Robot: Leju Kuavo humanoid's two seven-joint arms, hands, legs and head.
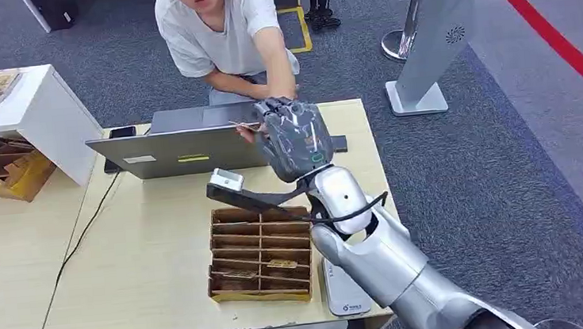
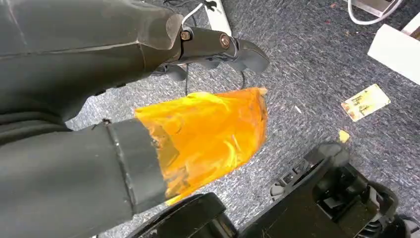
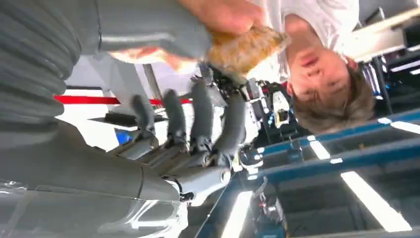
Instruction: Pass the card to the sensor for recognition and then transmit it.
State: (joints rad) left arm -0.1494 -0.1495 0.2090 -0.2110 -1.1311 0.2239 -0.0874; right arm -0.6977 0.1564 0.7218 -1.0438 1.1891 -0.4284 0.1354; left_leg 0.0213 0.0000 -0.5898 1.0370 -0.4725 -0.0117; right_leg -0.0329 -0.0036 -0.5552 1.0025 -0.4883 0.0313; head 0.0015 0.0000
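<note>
My right hand reaches across the table toward the person seated behind the laptop. A thin yellowish card sticks out beside it. In the right wrist view the card sits at my thumb, close to a fingertip, and the person's hand grips its other end. The right hand has its other fingers spread. The wrist camera, a white head on a black bracket, is below the hand. My left hand hangs over the carpet with nothing in it, its thumb wrapped in orange tape.
A wooden compartment box with cards stands near the table's front edge, with a white device beside it. A grey laptop stands at the table's back. A loose card lies on the carpet. A kiosk stand rises at right.
</note>
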